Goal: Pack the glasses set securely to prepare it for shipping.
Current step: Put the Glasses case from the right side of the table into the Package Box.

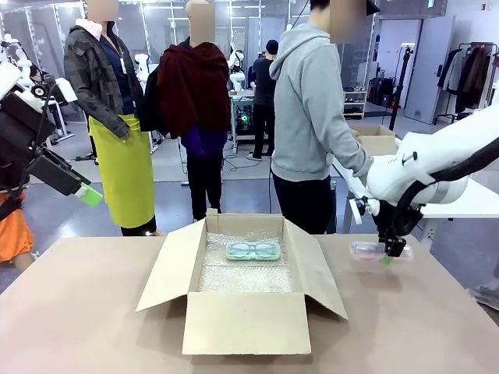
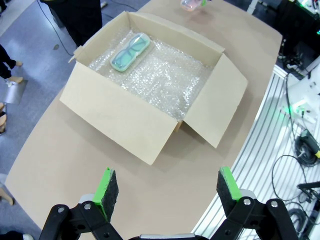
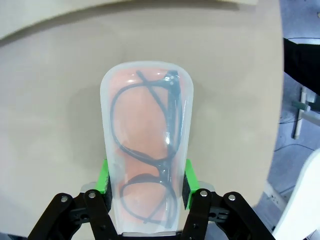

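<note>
At the tan table (image 1: 78,312) (busy lab behind), right gripper (image 3: 146,182) clamps the pink case (image 3: 145,115); left gripper (image 2: 167,186) gapes.

Two flat rounded-rectangle eyeglass cases are shown: one mint-green case (image 1: 253,251) and one pink case (image 3: 147,125). One open brown cardboard box (image 1: 242,323), one clear bubble-wrap lining (image 1: 245,279) and one tan counter (image 1: 78,312) are counted. Two green-padded fingers (image 2: 106,186) are borne by the black left gripper (image 2: 167,187) and two by the right gripper (image 3: 146,176).

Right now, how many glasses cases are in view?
2. The mint-green rounded case lies on bubble wrap inside the open cardboard box; the pink translucent case is held in the jaws of the right gripper, beside the box.
</note>
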